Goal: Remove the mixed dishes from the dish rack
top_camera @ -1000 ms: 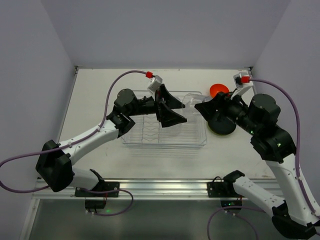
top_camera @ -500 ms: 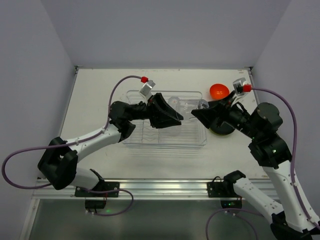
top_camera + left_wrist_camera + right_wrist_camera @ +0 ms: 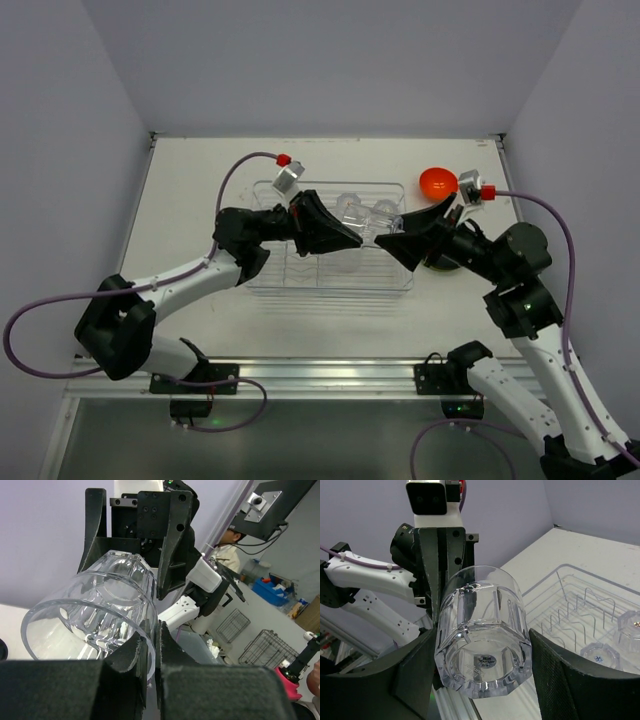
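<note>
A clear tumbler (image 3: 371, 238) hangs over the dish rack (image 3: 262, 276), gripped from both sides. My left gripper (image 3: 356, 240) is shut on the wall at its rim, one finger inside the tumbler (image 3: 95, 615), one outside. My right gripper (image 3: 387, 244) is shut on the sides of its thick base (image 3: 482, 645). Two more tumblers (image 3: 348, 207) (image 3: 383, 212) sit at the rack's far side. The orange-red bowl (image 3: 438, 182) rests on the table to the rack's right. The plates are mostly hidden under my right arm.
The rack's wire dividers (image 3: 575, 617) run below the held tumbler, with the two racked tumblers (image 3: 600, 652) beside them. The white table (image 3: 190, 190) shows to the left of and behind the rack. The arm bases and a metal rail (image 3: 320, 375) line the near edge.
My right gripper carried the tumbler leftward over the rack. My left gripper swung to meet it and went from wide open to shut on the rim.
</note>
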